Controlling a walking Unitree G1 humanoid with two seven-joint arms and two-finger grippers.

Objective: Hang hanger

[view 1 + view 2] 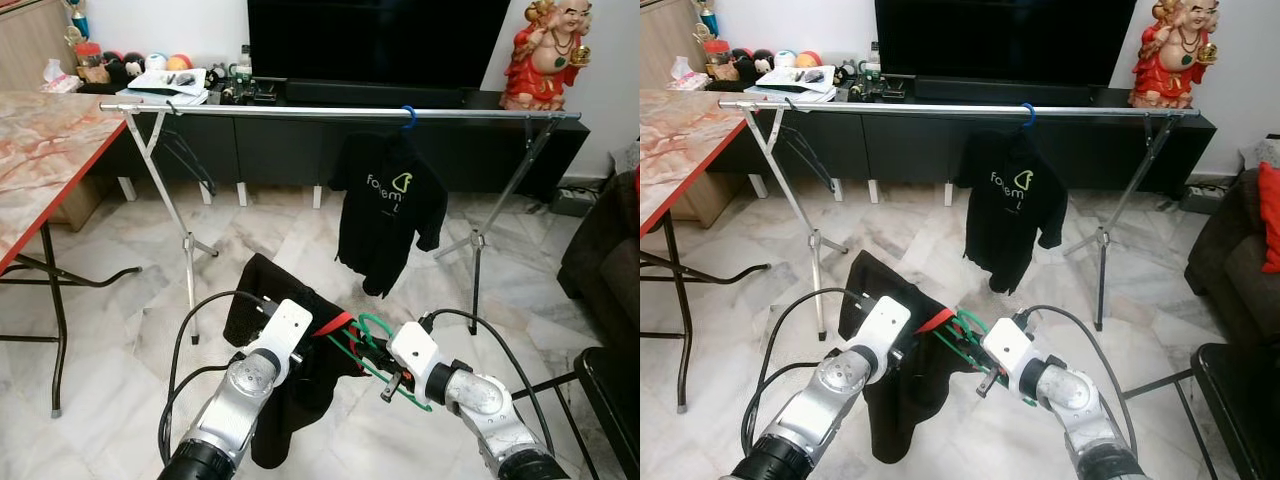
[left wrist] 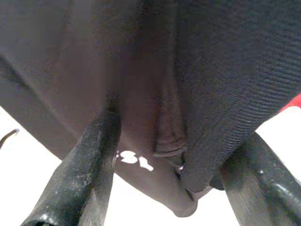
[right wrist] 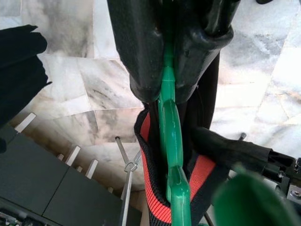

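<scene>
green hanger (image 3: 170, 132), clamped by the right gripper (image 3: 170, 92), slants toward the rail (image 1: 340, 113); left gripper (image 2: 181, 162) seemingly pinches the black garment (image 2: 188, 70).

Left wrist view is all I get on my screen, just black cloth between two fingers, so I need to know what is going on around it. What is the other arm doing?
Observer: The right pincer is shut on a green hanger, held low in front of the robot.
Operator: Is the hanger inside my cloth?
Observer: One end of it is inside the red-lined collar of the black garment that the left pincer is holding.
Operator: Where would it hang?
Observer: A silver rail runs across the room ahead, above pincer level.
Operator: Anything on it?
Observer: One black shirt on a blue hanger, right of the rail's middle.
</scene>
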